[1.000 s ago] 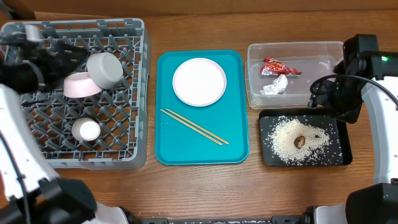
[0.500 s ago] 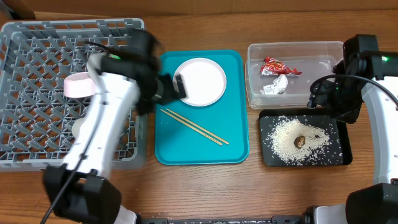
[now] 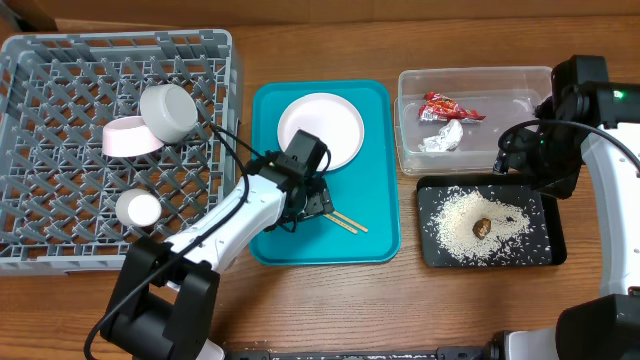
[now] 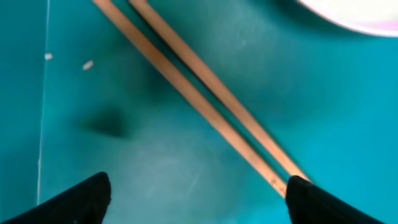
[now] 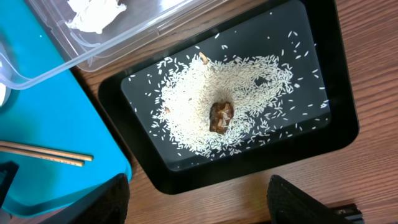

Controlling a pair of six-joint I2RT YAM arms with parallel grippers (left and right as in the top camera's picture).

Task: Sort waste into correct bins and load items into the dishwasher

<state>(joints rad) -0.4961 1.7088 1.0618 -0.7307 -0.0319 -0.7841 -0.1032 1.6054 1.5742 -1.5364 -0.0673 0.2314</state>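
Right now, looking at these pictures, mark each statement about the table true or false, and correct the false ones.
1. The white cup sits in the grey rack. True.
2. The plate stands in the rack. False: it lies on the teal tray.
3. The red wrapper lies in the clear tub. True.
4. The left gripper is shut on the chopsticks. False: it is open, one finger either side of them.
5. The rice is on the black tray. True.

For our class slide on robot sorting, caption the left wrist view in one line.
Open left gripper hovers over two wooden chopsticks lying together on the teal tray near a white plate.
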